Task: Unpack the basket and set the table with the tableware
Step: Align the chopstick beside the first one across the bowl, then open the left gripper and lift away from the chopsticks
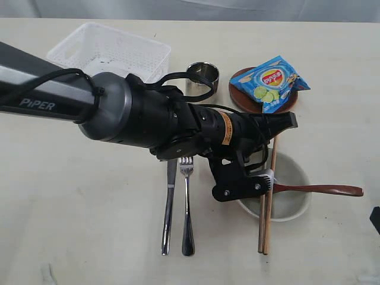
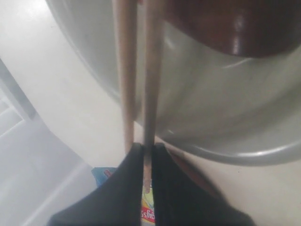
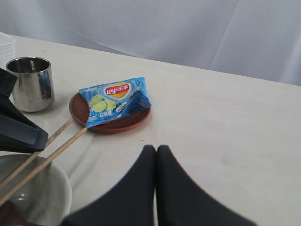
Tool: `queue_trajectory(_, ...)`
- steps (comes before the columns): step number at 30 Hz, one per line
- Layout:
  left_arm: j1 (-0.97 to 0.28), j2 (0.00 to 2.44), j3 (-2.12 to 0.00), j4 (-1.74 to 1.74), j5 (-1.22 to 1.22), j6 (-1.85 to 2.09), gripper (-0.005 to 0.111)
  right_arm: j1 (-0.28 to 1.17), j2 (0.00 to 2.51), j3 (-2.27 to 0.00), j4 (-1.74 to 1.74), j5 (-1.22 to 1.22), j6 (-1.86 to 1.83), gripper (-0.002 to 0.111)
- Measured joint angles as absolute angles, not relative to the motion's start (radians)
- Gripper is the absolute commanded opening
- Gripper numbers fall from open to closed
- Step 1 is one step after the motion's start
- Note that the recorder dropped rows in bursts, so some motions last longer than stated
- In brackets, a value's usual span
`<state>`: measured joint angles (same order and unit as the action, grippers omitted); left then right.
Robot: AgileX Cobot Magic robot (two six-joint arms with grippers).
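The left claw (image 1: 290,120) reaches across the middle of the worktop (image 1: 71,208) and hangs just in front of the wooden plate (image 1: 236,92), over the far ends of the chopsticks (image 1: 265,219). In the left wrist view the claw (image 2: 146,151) has its fingers drawn almost together on the chopsticks (image 2: 150,70): one stick's end runs into the narrow slit between them, and the other stops at the edge of a finger. The two sticks lie side by side across the pale bowl (image 1: 295,205), with their near ends in the air past its front rim. A red-brown wooden spoon (image 1: 320,189) rests with its head in the bowl and its handle out over the rim to the right. Left of the bowl a steel knife (image 1: 169,208) and fork (image 1: 187,208) lie parallel, the knife on the outside, their tops hidden under the arm. A blue chips bag (image 1: 270,83) sits on the plate, and a steel cup (image 1: 203,74) stands upright just left of it. The white lattice basket (image 1: 157,56) sits at the back left, beside the cup. The right claw (image 3: 156,150) has its fingers pressed together on nothing, off to the right and well away from the plate (image 3: 117,125)
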<state>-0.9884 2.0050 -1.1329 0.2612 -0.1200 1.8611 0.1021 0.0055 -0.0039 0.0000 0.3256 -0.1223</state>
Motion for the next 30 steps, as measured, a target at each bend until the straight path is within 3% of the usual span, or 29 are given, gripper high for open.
queue_trajectory(11,-0.988,2.005,-1.133,0.261,-0.114,1.838,0.004,0.102,0.006,-0.004,0.000,0.326,-0.122,0.000)
queue_trajectory(18,-0.988,2.005,-1.133,0.261,-0.112,1.838,0.046,0.102,0.006,-0.004,0.000,0.326,-0.122,0.000)
queue_trajectory(30,-0.988,1.996,-1.135,0.244,-0.155,1.809,0.046,0.102,0.006,-0.004,0.000,0.326,-0.122,0.000)
